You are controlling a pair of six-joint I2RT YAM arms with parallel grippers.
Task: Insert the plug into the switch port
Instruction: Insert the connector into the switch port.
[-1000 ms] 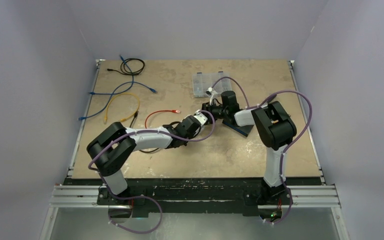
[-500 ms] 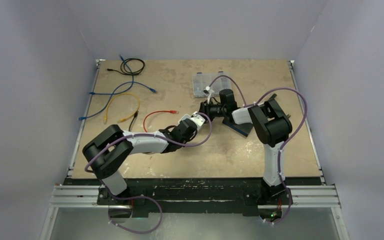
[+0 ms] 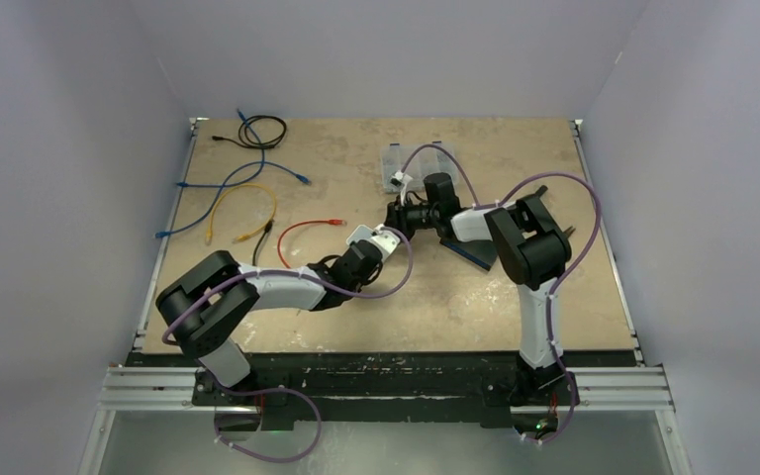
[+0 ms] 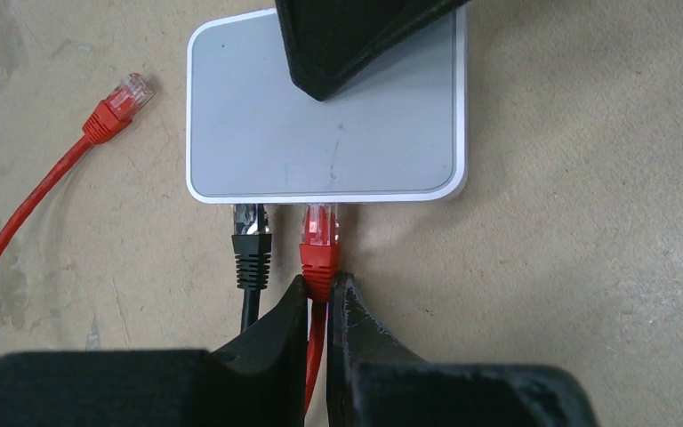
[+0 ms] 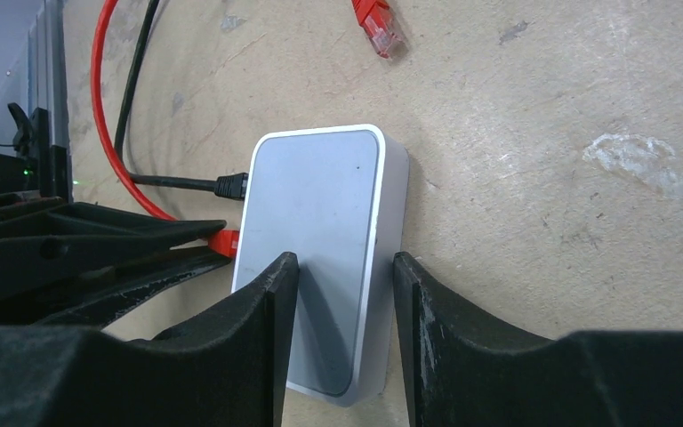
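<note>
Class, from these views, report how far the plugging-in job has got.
Done: the black cable plug sits in the white box-shaped switch; the red cable plug is lined up at the next port, tip apparently in. In hand: left gripper jaws shut on that plug's rear; right gripper open over the switch. Left: confirm it is fully seated, then release.

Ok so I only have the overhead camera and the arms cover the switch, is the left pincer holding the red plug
Observer: The left pincer is shut on the red cable, right behind the red plug.
Operator: Is it in the port?
Observer: Its clear tip meets the port edge of the switch; I can't tell whether it's seated.
Operator: And the right side?
Observer: The right pincer has its fingers apart, one over the switch's top, one beside its side wall.
</note>
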